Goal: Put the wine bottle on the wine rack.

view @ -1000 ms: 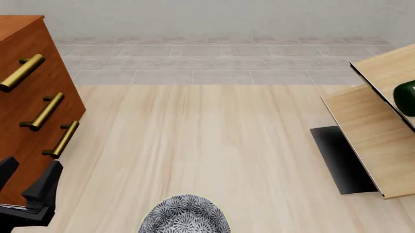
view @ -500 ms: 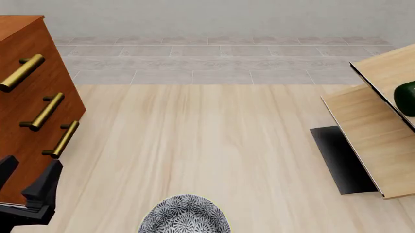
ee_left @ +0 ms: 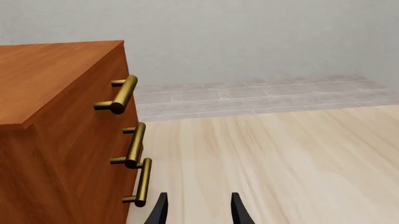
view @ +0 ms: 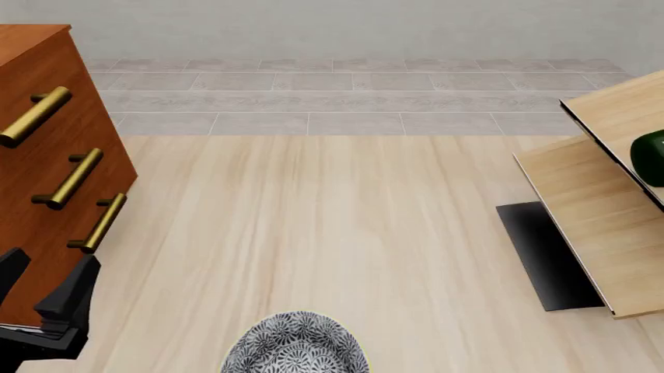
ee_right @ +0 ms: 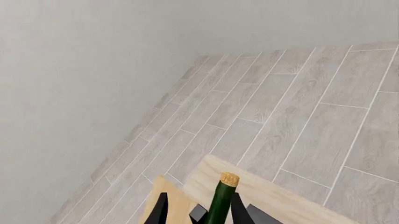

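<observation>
Change: nothing moves across the last second; front view matches.
Bottle (ee_right: 219,205): neck between the right end effector (ee_right: 198,209) fingers, contact unclear; green body (view: 651,158) lies on the rack (view: 592,217).
Left end effector (ee_left: 198,210): parted, empty.
Meaning: placement seems done, release pending.
</observation>
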Motion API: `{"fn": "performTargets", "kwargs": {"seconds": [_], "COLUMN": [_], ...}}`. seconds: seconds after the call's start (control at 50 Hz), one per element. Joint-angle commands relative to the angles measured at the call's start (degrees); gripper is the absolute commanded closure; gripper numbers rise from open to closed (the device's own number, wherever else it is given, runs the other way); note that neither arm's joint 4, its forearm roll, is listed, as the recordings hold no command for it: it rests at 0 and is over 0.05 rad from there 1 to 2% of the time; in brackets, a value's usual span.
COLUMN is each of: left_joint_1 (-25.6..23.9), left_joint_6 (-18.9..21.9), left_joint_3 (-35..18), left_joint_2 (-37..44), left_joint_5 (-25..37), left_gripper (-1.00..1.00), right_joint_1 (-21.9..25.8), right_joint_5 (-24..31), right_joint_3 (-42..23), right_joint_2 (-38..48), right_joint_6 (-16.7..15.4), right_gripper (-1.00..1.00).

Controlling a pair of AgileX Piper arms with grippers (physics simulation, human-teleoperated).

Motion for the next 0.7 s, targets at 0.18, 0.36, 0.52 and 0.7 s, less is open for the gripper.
{"fn": "performTargets", "kwargs": {"seconds": [0.18, 0.36, 0.52, 0.7], "left_joint_1": [0.02, -0.04, -0.04, -0.08], "left_joint_6": [-0.15, -0.23, -0.16, -0.21], "left_joint_3": [0.0, 0.0, 0.0, 0.0], "left_joint_2": [-1.67, -1.77, -1.46, -0.83], "left_joint_5": [1.52, 1.53, 1.23, 0.45], "left_gripper": [-1.0, -1.0, -1.0, -1.0], "right_joint_1": [-0.71, -0.56, 0.17, 2.12], "right_joint_5": [1.9, 2.54, 3.32, 3.9], "right_joint_3": [-0.28, 0.05, 0.56, 2.15], "right_joint_2": [-3.5, -4.84, -6.89, -10.24], "right_joint_6": [-0.26, -0.41, -0.72, -1.7], "right_gripper": [-1.0, -1.0, -1.0, -1.0]}}
